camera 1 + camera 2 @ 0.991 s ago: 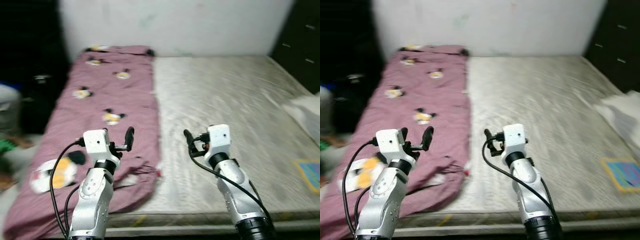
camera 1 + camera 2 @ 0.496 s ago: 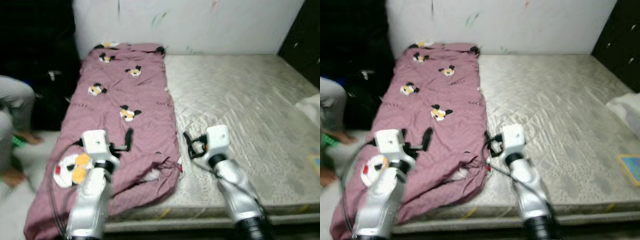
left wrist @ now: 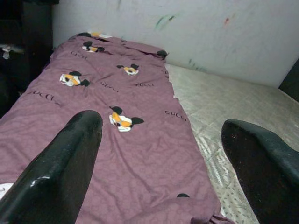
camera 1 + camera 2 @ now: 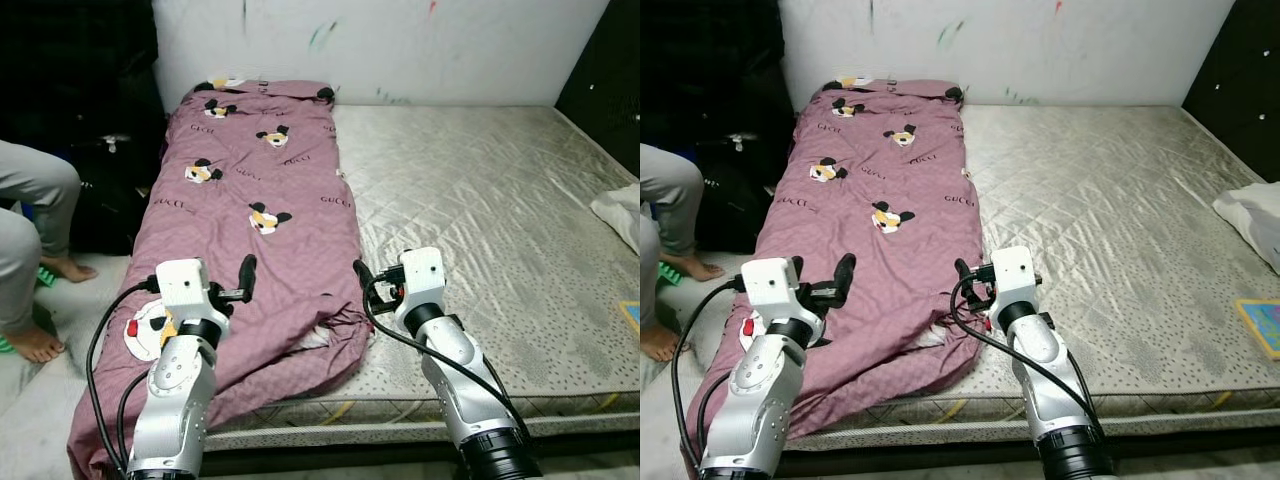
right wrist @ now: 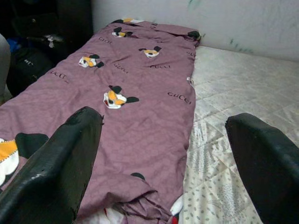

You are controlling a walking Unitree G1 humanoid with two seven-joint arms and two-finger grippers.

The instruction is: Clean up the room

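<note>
I judged the maroon blanket (image 4: 250,230) soft, limp and light; its bunched near corner (image 4: 335,335) offered the best hold. My left gripper (image 4: 240,285) and right gripper (image 4: 365,280) hung spread apart, empty.

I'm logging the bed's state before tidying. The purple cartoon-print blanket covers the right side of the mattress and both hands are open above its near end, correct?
Not quite. The purple blanket lies along the left side of the mattress, not the right, as the left eye view shows; the right side is bare. The rest holds: the left hand and right hand are both open above the near end.
</note>
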